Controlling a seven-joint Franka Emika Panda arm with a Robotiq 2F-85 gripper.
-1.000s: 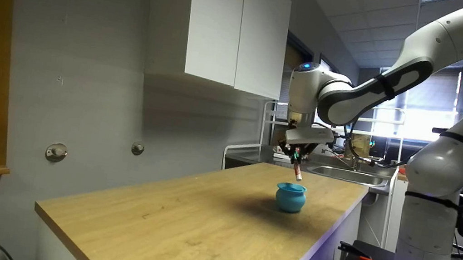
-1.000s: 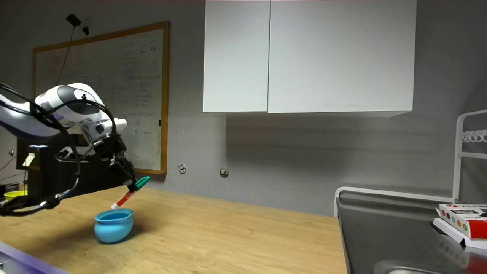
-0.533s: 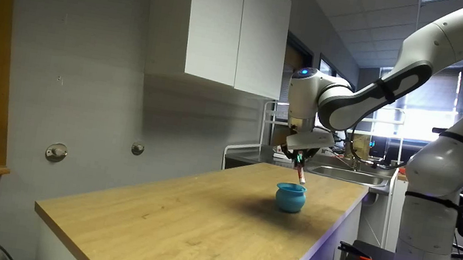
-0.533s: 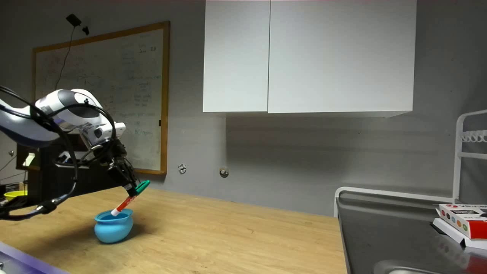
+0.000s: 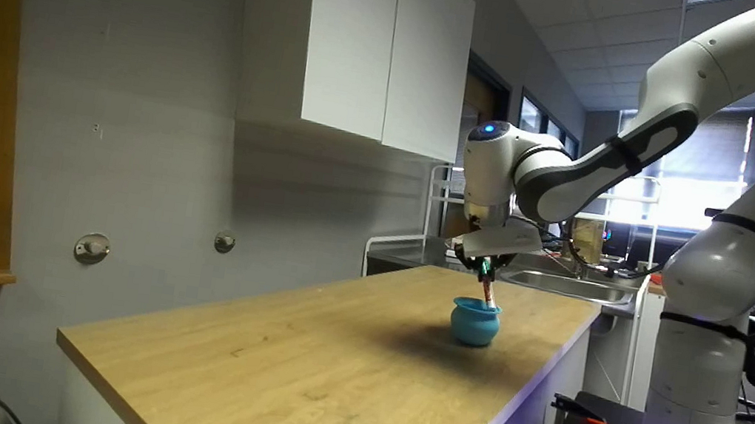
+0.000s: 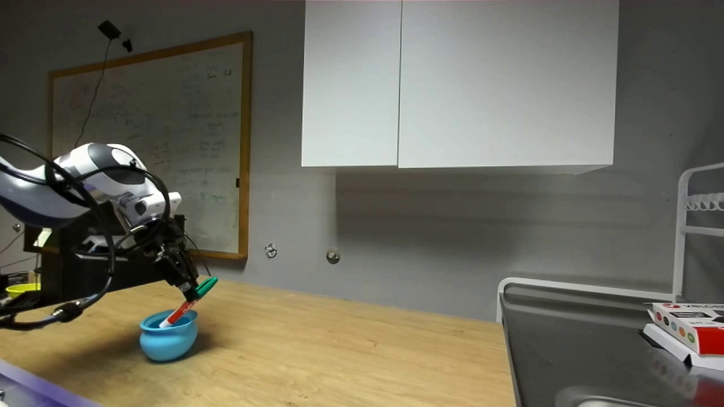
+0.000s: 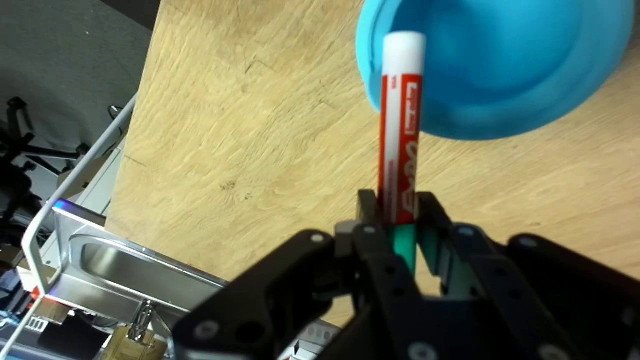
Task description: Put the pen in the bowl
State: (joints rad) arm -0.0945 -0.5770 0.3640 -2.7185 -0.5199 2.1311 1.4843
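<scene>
Pen [image 7: 401, 130], slim and red with a white end and a green cap, is pinched in my black two-fingered gripper [image 7: 398, 206], near where cap meets barrel; it slants, cap uppermost, its white end at the mouth of the squat round blue bowl [image 6: 168, 346]; whether barrel and rim touch I cannot tell; I judge that only lowering and letting go remain; in the wrist view the white end appears over one side of the mouth, so I would do well to shift toward the middle, then lower along the pen's own slant; I should let go gently once most of the barrel is inside, lest the capped end topple back over the rim; leaning hard on that rim could slide the bowl.

The bowl stands upright on a pale wood-grain countertop [image 6: 362, 367], with a few small dark marks in its grain; along it rises a grey wall [image 6: 430, 249], bearing a white two-door cabinet [image 6: 458, 85] and a wood-framed whiteboard [image 6: 153, 147] with faint writing; past one end of the countertop lies a stainless steel sink [image 5: 561, 286].
</scene>
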